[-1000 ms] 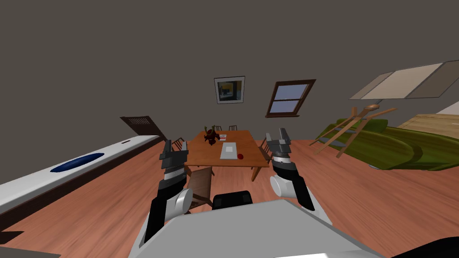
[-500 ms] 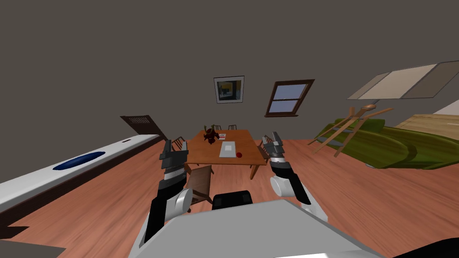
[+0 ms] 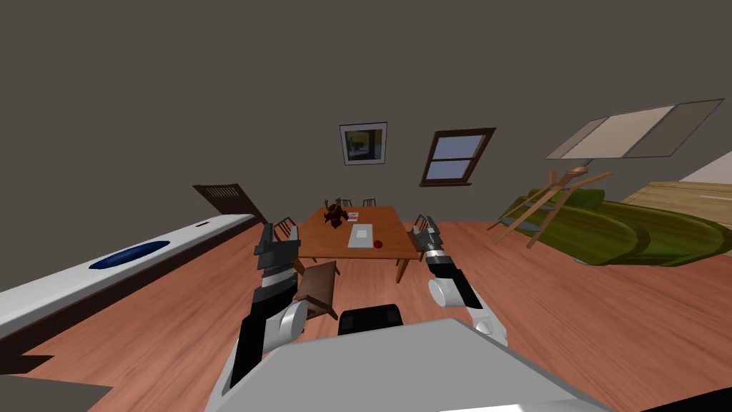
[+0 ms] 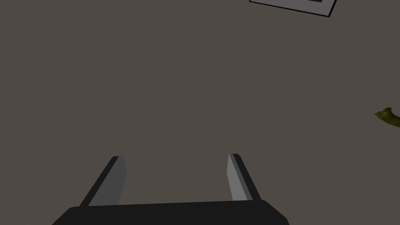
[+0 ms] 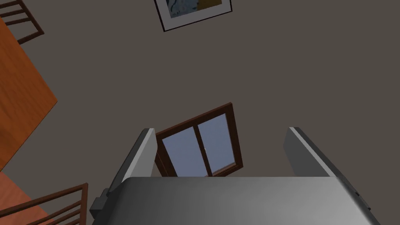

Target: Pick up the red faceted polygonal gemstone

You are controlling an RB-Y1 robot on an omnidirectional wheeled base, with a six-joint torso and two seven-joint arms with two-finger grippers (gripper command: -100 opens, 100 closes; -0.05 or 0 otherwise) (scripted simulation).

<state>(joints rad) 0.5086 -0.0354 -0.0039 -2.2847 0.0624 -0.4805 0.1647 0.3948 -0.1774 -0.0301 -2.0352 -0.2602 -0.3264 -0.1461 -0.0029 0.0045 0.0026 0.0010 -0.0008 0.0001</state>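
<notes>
Two pincers up, and both empty! My right gripper (image 3: 424, 223) hovered off the near right corner of the wooden table (image 3: 322, 247) with its blades spread wide. It was aimed at the far wall rather than down at the tabletop. My left gripper (image 3: 280, 230) hung off the table's left side, blades apart too, facing bare wall.

The red gemstone (image 3: 377, 244) sat on the table near the front edge, just beside a pale grey mat (image 3: 361, 234). Nothing was touching it, and it lay well apart from my right blades.

I judged this the approach, with the reach barely begun. The next move called for tipping my right hand down and swinging it in over the table edge. The blades would have to stay apart until they straddled the small stone.
</notes>
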